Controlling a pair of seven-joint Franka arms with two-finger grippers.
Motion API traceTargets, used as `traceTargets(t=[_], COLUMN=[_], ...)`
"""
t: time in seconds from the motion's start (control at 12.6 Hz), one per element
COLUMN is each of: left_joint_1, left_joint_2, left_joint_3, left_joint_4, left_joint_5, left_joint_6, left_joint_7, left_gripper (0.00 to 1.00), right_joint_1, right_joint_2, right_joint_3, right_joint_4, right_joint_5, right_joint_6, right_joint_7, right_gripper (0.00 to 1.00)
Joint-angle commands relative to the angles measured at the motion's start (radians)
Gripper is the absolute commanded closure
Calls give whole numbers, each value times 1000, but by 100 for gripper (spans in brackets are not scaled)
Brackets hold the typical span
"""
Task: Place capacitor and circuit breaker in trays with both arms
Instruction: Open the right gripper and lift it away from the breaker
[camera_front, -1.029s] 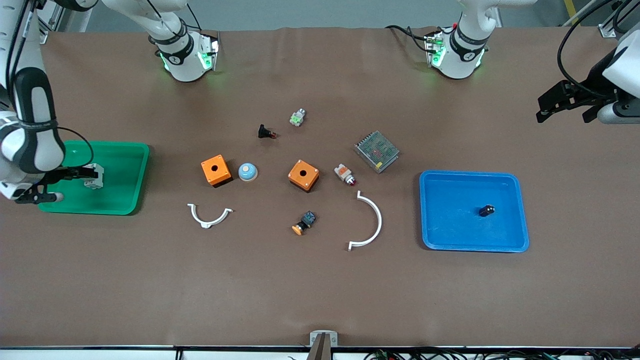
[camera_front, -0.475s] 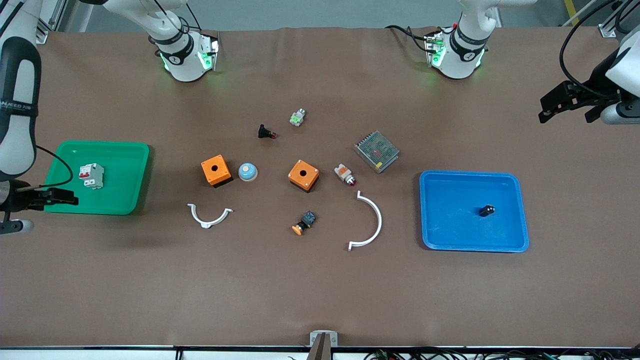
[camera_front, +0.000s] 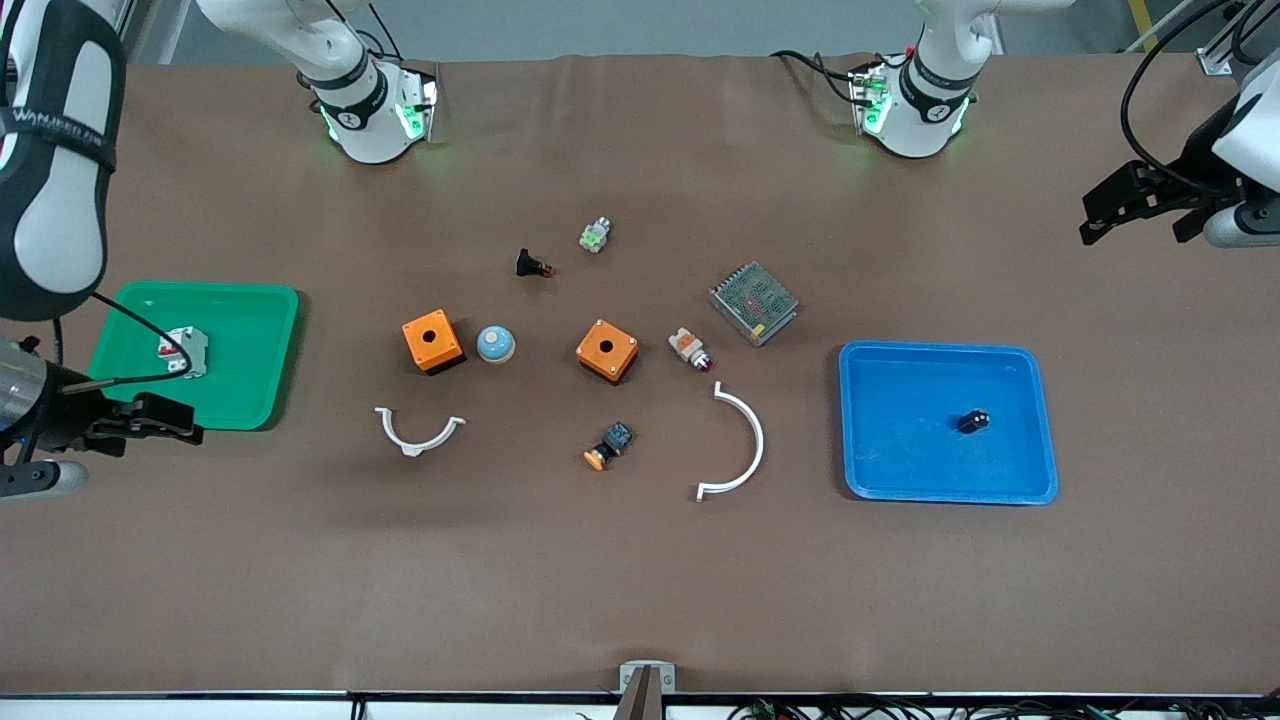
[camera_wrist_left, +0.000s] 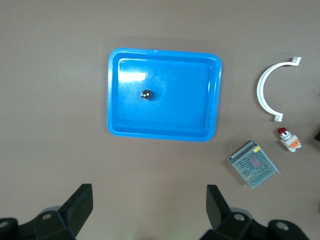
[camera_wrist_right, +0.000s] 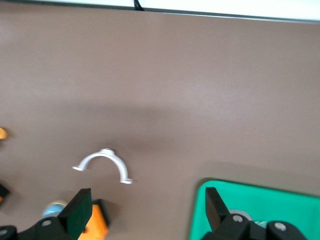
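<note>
The circuit breaker (camera_front: 183, 352), a white block with red levers, lies in the green tray (camera_front: 245, 350) at the right arm's end of the table. My right gripper (camera_front: 165, 420) is open and empty, up over the tray's edge nearest the front camera. In the right wrist view its jaws (camera_wrist_right: 147, 210) stand wide apart over bare table, with a corner of the green tray (camera_wrist_right: 265, 210) showing. The capacitor (camera_front: 973, 421), a tiny black cylinder, lies in the blue tray (camera_front: 900, 420). My left gripper (camera_front: 1135, 215) is open and empty, high over the table at the left arm's end. The left wrist view shows its jaws (camera_wrist_left: 150, 207), the blue tray (camera_wrist_left: 190, 110) and the capacitor (camera_wrist_left: 146, 94).
Between the trays lie two orange boxes (camera_front: 432, 341) (camera_front: 607, 350), a blue dome (camera_front: 495, 344), two white curved clamps (camera_front: 418, 430) (camera_front: 738, 442), an orange-capped button (camera_front: 608, 445), a white-and-orange part (camera_front: 690, 348), a metal mesh box (camera_front: 753, 302), a black push-button (camera_front: 532, 264) and a green-white part (camera_front: 595, 235).
My right gripper has let go of the circuit breaker, left it in the green tray, and drawn back up off the tray toward the front camera. The left gripper has barely moved.
</note>
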Motion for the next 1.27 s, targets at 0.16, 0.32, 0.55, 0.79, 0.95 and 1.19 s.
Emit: traceTargets(t=[0.16,0.32,0.55,0.79,0.95,1.19], left_joint_1=[-2,-2,-2,-1,-6,-4], left_joint_2=[-34,-34,-28,-20,-19,-17], left_joint_3=[-5,-16,-16,-14,-16,-16], left_joint_4=[-27,-21,5,22,22,22], left_joint_5=[31,31,33,33,33,33], left_joint_6=[-18,-40,-41,-41,-41,-41], left_joint_7=[-14,-15,1,1,1,3], left_gripper=[0,0,0,0,0,0], right_joint_1=[-225,-269,-281,-316,-312,-310], right_joint_2=[-171,-202,-228,-302,-321,-354], right_joint_3=[342,420,415,415,417,418], right_joint_4=[-2,-3,-13,-146,-164,-179], right_joint_5=[-253,-351,-267,-264,-276,-273], right_joint_6=[-85,-138,-234,-139,-140,-149], right_joint_7=[124,130,245,234,236,237], right_gripper=[0,0,0,0,0,0])
